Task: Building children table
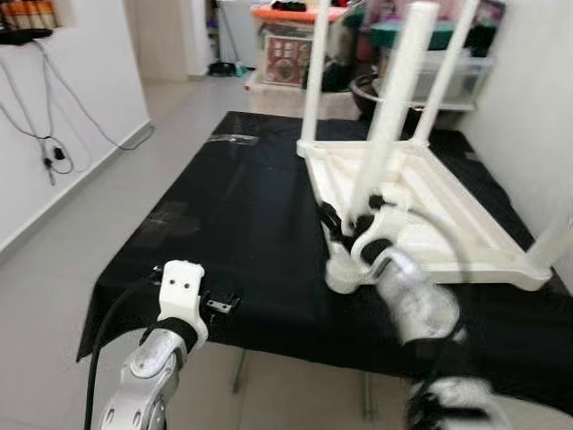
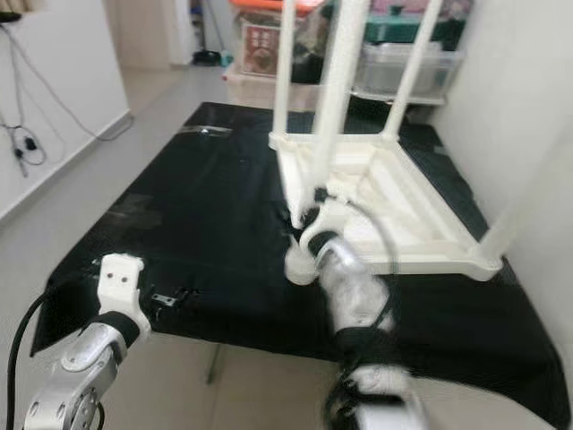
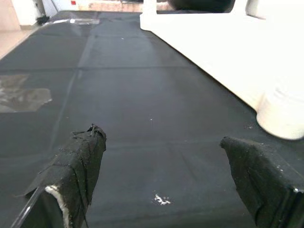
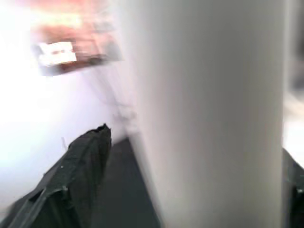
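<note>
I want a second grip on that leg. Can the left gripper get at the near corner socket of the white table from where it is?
Probably yes. The left gripper is open over bare black cloth, and nothing lies between it and the socket; the right gripper already grips the leg above it.

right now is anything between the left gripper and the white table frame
Nothing visible. The left gripper hovers open over bare black cloth, and the white table frame lies ahead across open cloth.

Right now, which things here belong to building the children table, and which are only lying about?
For the job:
- upturned tabletop
- near leg, held low down by the right gripper
- two far legs
- left gripper, jaws open, over the black cloth

Lying about:
- storage bins
- wall cables
</note>
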### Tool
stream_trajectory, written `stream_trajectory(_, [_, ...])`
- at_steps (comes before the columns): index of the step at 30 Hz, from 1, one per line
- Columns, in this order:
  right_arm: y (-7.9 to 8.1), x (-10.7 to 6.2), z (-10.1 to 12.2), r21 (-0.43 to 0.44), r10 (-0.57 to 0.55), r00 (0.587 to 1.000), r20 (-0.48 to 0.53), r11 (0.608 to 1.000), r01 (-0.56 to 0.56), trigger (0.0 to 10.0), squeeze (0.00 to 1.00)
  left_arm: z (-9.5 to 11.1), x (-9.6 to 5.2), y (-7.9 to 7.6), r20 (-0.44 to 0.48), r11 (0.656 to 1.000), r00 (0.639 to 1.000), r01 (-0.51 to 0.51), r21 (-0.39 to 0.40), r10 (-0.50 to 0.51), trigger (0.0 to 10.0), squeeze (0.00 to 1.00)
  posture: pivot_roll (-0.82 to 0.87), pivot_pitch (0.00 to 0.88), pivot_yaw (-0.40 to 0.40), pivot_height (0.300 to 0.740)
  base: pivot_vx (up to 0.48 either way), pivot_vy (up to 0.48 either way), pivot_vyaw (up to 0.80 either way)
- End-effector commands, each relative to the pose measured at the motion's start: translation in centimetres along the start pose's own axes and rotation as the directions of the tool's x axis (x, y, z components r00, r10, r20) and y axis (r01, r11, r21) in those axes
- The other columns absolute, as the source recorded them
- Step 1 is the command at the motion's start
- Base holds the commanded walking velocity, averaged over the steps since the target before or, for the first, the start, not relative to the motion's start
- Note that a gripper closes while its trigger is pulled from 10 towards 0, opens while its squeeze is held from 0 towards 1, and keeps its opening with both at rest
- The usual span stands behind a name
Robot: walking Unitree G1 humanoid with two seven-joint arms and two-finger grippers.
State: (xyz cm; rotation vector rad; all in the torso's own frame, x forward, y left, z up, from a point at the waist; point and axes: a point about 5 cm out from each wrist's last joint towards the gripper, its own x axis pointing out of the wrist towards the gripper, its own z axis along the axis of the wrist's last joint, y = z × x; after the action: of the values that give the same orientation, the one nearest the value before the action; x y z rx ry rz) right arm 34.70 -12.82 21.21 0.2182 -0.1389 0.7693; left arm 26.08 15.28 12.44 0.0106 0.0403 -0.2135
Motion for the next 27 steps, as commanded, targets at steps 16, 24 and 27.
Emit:
stream_trajectory(16, [-0.9,3.7,-7.1,-0.059,-0.26,0.912,-0.317,0.965,0.255,0.0,0.0,-0.4,0.1,-0.1,-0.008,1.0,1.0,-0.02,0.007,0.02,10.0,0.0,0.13,0.0,-0.1,0.74,0.0,0.0,0.0])
stream_trajectory(24, [-6.5,-6.2,-8.1,-0.139,-0.918,0.331,-0.216,0.365,0.921,0.0,0.0,-0.6,-0.2,0.0,-0.015,1.0,1.0,-0.024,0.006,0.024,10.0,0.0,0.1,0.0,-0.079,0.74,0.0,0.0,0.0])
stream_trajectory(27, [-5.6,-6.5,-8.4,-0.132,-0.913,0.339,-0.225,0.373,0.918,10.0,0.0,-0.6,-0.2,-0.1,-0.019,1.0,1.0,-0.016,0.006,0.016,10.0,0.0,0.08,0.0,-0.074,0.74,0.0,0.0,0.0])
